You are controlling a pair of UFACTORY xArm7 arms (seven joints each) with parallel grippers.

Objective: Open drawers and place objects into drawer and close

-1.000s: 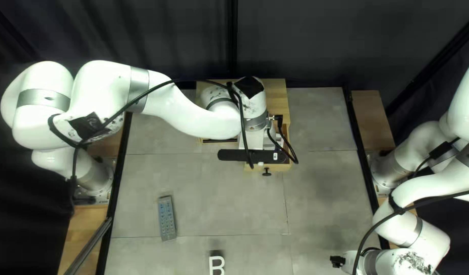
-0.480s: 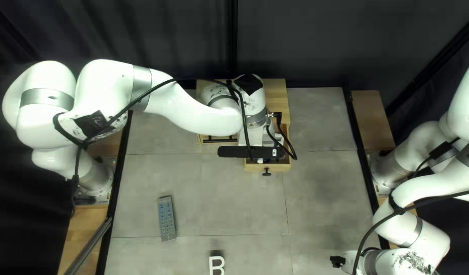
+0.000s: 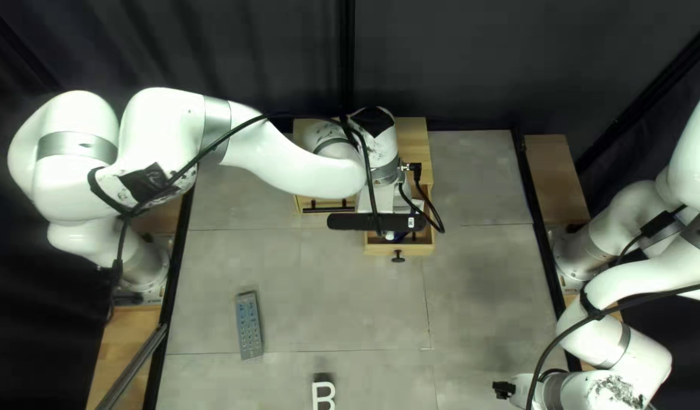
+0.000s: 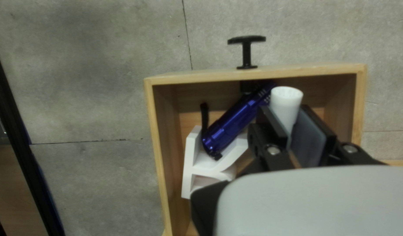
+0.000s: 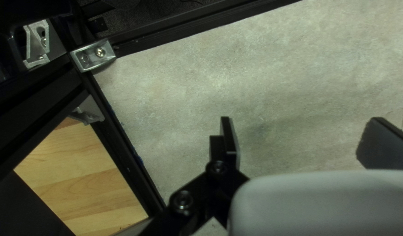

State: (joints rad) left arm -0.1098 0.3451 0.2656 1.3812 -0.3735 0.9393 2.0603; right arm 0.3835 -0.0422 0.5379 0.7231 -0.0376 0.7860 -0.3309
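shifting slightly toward the table's (image 3: 365, 292) far edge since the earlier frame, the left gripper (image 3: 376, 201) is clasping a white tube (image 4: 286, 102) over the open drawer (image 4: 254, 74) — both fingers pressing its sides. the blue flashlight (image 4: 236, 118) is lying inside, across a white letter (image 4: 191, 150). the right gripper (image 5: 303, 131) is standing wide apart above the table. the remote (image 3: 249, 325) and another letter (image 3: 316, 395) are lying outside the drawer.

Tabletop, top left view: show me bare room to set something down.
Bare: between the remote and the open drawer; right of the drawer, up to the black rail. Crowded: the drawer: blue flashlight, white block, and the left pincer gripping a white tube.
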